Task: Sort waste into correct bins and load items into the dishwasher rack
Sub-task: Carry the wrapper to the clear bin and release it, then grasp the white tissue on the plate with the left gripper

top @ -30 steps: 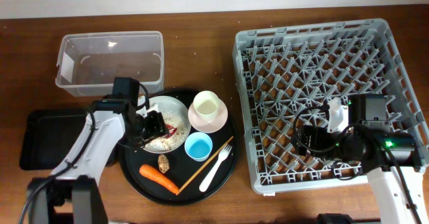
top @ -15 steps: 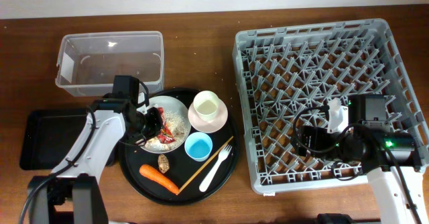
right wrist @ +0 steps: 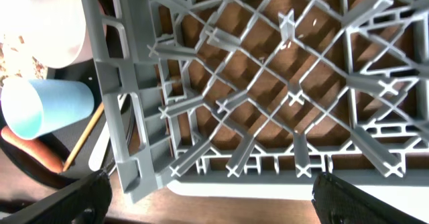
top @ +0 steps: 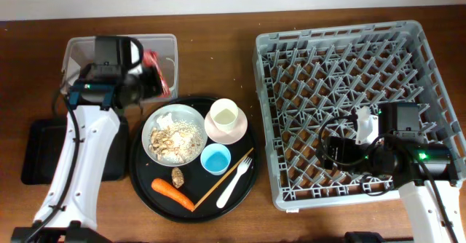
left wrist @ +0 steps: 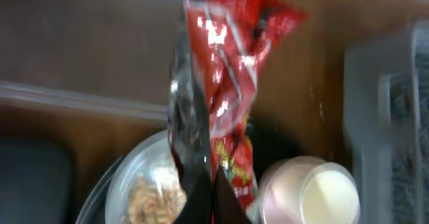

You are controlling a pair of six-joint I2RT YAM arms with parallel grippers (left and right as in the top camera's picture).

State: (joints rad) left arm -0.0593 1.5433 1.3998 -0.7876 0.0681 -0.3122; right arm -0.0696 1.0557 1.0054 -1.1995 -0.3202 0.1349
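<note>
My left gripper (top: 151,79) is shut on the red crumpled wrapper (top: 157,67), which hangs over the near right corner of the clear tub (top: 95,72). In the left wrist view the wrapper (left wrist: 228,83) sticks out past the closed gripper (left wrist: 211,200), above the speckled plate (left wrist: 137,194) and the pink bowl (left wrist: 305,197). Crumbs and a white paper wad (top: 166,118) lie on the plate (top: 175,134). The carrot (top: 172,191) and brown lump (top: 178,175) sit on the round tray. My right gripper (right wrist: 218,207) stands open over the rack's (right wrist: 268,83) front left part.
The round black tray (top: 145,192) also holds the pink bowl with a white cup (top: 227,119), a blue cup (top: 215,158), a chopstick (top: 222,179) and a white fork (top: 234,181). A shallow black tray (top: 40,148) lies at the left. The grey rack (top: 349,68) fills the right side.
My left gripper closed on the red wrapper at the plate, then lifted it up and back to the clear tub. The right arm has not moved.
</note>
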